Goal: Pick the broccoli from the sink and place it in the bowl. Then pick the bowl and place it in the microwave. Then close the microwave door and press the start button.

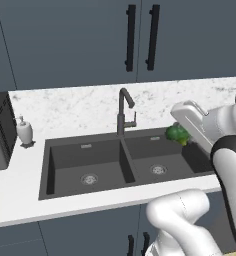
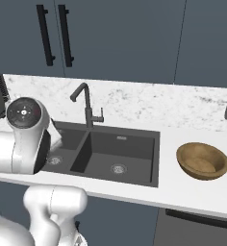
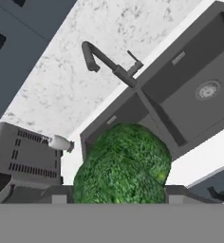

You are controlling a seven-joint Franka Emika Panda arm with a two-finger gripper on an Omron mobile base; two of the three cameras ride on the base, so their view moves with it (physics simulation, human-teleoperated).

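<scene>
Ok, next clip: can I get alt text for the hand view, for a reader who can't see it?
A dark-green broccoli sits large and close between the two dark fingertips of the tool, apparently held above the sink. Behind it are the dark double-basin sink with a round silver drain, the curved dark faucet and speckled white backsplash. The view is rolled.
</scene>
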